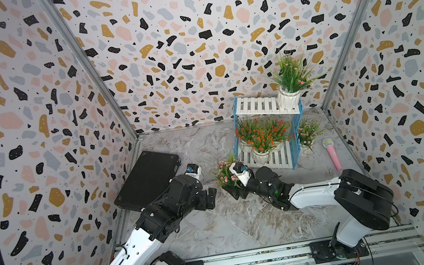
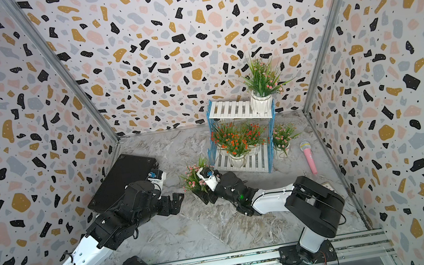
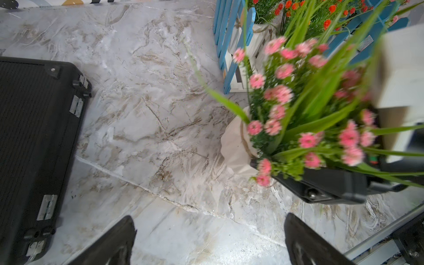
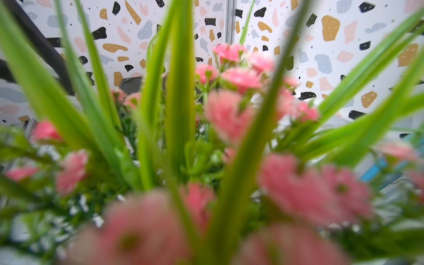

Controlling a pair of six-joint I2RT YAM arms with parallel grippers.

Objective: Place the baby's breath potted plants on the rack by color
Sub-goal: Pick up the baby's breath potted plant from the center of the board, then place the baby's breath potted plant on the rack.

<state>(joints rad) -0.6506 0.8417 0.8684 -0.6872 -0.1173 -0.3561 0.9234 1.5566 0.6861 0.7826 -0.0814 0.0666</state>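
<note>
Obstacles: black ribbed hard case (image 1: 149, 176) at 10 o'clock of left gripper (image 1: 210, 197), whose jaws stand wide and empty. Right gripper (image 1: 232, 190) clamps the white faceted pot of a pink baby's breath plant (image 1: 224, 172) at 8 o'clock of the blue-and-white slatted rack (image 1: 258, 106). Three red and orange plants (image 1: 260, 137) crowd its lower tier. Pink microphone (image 1: 332, 153) lies at its 3 o'clock.

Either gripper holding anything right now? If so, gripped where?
The right gripper looks closed on a pink-flowered plant, with the jaws on the sides of its white pot, below the leaves. The left gripper is open and empty.
</note>
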